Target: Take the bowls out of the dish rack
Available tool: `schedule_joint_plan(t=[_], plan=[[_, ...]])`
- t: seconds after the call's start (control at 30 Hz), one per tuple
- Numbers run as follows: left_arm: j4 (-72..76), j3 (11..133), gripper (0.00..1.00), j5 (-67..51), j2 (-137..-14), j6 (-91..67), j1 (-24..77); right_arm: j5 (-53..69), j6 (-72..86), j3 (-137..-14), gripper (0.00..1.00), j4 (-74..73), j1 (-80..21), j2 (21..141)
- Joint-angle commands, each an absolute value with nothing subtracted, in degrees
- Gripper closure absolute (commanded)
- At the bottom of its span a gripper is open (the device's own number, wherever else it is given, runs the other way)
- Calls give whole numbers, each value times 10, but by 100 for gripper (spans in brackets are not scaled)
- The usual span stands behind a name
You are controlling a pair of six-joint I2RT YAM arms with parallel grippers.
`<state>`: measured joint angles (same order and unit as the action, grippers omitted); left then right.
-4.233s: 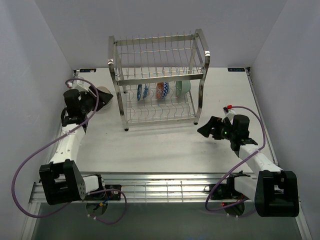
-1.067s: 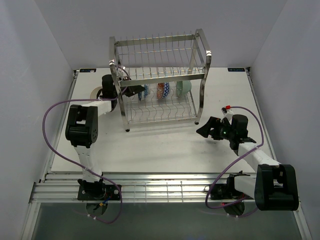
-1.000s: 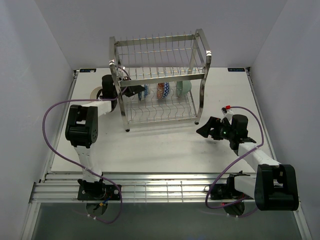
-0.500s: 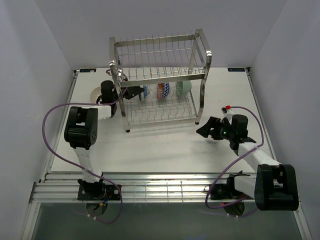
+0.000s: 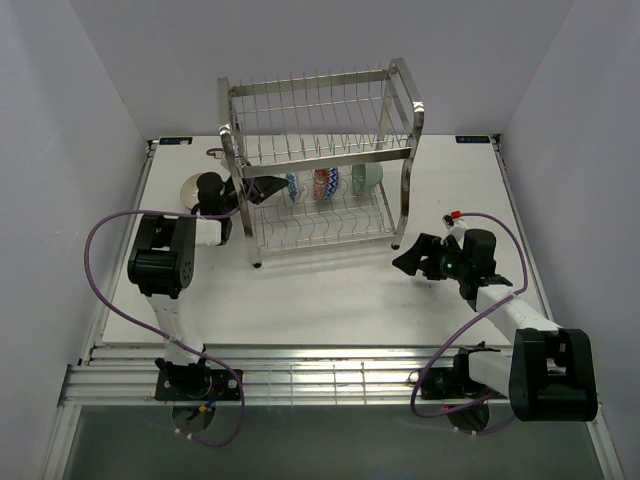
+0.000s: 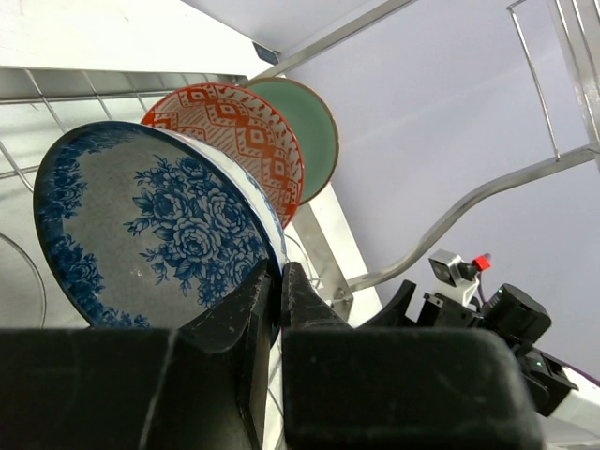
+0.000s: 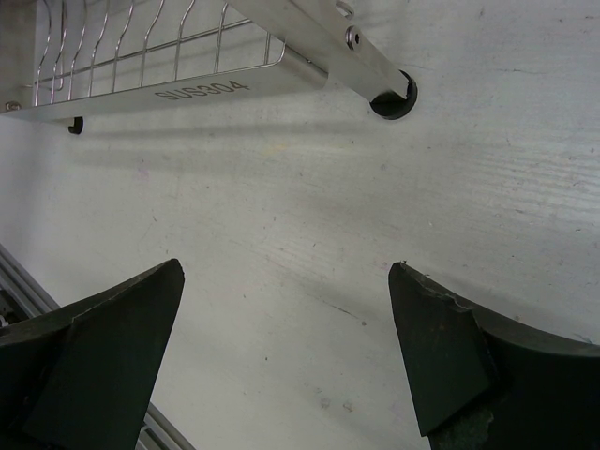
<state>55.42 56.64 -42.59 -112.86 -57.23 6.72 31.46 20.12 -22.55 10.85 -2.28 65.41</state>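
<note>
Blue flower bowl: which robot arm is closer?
Left. The left end effector grips the blue flower bowl; the right end effector hovers open, right of the dish rack.

The only readable marking is "SUS304", which is showing stamped into the flat lower rail of the dish rack (image 7: 202, 91). That rail is lying just ahead of the right hand (image 7: 286, 277) and slightly to its left. Two small blue labels (image 5: 472, 139) are sitting at the far corners of the worktop (image 5: 330, 290), well beyond both hands, and are appearing too small to read.
</note>
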Motion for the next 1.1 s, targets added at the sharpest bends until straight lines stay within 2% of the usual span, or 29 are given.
schedule_joint_plan(t=[0.0, 0.33, 0.67, 1.07], plan=[[609, 559, 100, -460, -1124, -605, 61, 312, 187, -229, 4, 120, -25, 657], [639, 535, 100, -456, -1108, -631, 44, 314, 187, -231, 4, 120, -25, 662], [566, 560, 100, -455, -1071, -594, 35, 318, 189, -229, 4, 124, -25, 660], [629, 549, 100, -472, -1048, -663, 18, 317, 189, -225, 5, 124, -25, 650]])
